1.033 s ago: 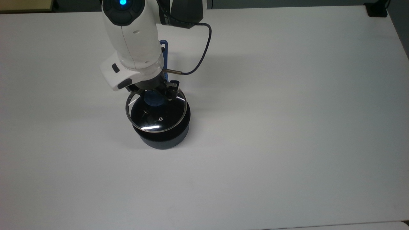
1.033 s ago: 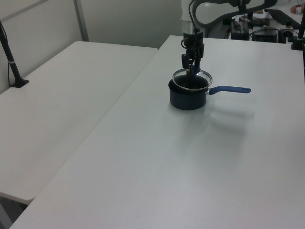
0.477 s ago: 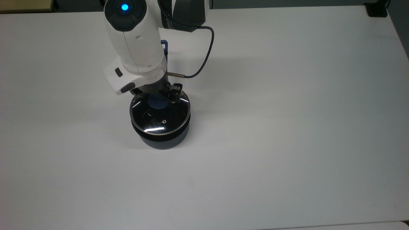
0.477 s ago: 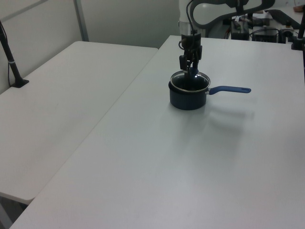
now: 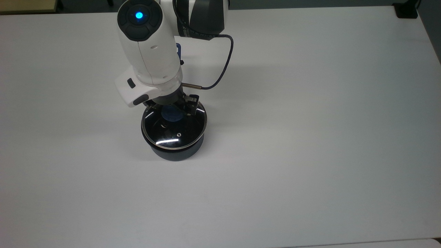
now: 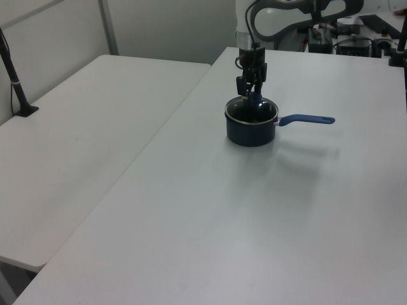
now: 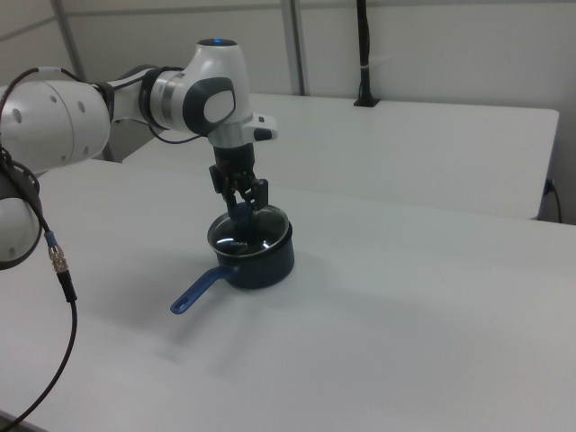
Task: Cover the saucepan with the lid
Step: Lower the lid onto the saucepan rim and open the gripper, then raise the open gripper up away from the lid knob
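Note:
The dark navy saucepan (image 5: 177,153) stands on the white table, its blue handle (image 6: 308,119) pointing to the left view's right; in the top view the arm covers most of that handle. The glass lid (image 5: 174,132) sits level at the saucepan's rim, centred over it, with its steam vent hole facing the top view's bottom. My gripper (image 5: 171,109) hangs straight down over the lid, shut on the blue centre knob. The same grip shows in the right view, with the gripper (image 7: 243,209) above the lid (image 7: 252,236) and saucepan (image 7: 265,265).
A thin dark cable (image 5: 224,65) loops off the wrist. A second white table (image 6: 82,127) adjoins on the left view's left, with a black clamped post (image 6: 16,82). A black block (image 5: 406,10) sits at the top view's far right corner. The white tabletop (image 5: 310,137) spreads wide around the pan.
The lid was tilted and held off to one side above the pan. It has come down and shifted over the opening, and now lies level at the rim.

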Available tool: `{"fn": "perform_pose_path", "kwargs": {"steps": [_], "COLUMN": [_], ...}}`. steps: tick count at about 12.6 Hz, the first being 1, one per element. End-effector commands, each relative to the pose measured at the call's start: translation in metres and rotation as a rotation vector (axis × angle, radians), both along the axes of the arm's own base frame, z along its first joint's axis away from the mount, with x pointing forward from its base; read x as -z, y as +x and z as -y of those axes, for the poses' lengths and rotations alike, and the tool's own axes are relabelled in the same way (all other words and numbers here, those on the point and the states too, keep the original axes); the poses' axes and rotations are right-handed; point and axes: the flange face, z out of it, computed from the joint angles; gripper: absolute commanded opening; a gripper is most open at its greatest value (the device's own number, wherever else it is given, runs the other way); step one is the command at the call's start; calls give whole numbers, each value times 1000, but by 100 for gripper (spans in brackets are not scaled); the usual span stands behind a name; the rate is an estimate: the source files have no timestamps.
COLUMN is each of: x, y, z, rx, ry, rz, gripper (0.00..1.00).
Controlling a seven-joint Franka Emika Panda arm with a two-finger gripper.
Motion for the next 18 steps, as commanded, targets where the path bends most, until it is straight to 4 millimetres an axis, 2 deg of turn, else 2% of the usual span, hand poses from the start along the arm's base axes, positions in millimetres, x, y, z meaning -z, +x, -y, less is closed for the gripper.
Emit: {"fn": "perform_pose_path", "kwargs": {"steps": [1, 5, 7, 8, 9, 10, 11, 12, 13, 14, 16, 18], "x": [-2, 3, 6, 7, 7, 7, 7, 5, -5, -23, -50, -81], "y": [5, 6, 6, 7, 7, 7, 7, 6, 4, -3, -31, -70], "z": [-6, -5, -2, 0, -1, 0, -1, -2, -2, 1, 8, 16], "rx": [33, 35, 39, 43, 46, 51, 49, 47, 47, 43, 39, 40], "ry": [14, 12, 9, 9, 9, 9, 7, 6, 7, 9, 16, 16], "rz": [-9, -11, -16, -5, 1, 1, 1, 2, 8, 26, 33, 40], "gripper": [44, 45, 53, 60, 79, 92, 100, 100, 100, 100, 100, 100]}}
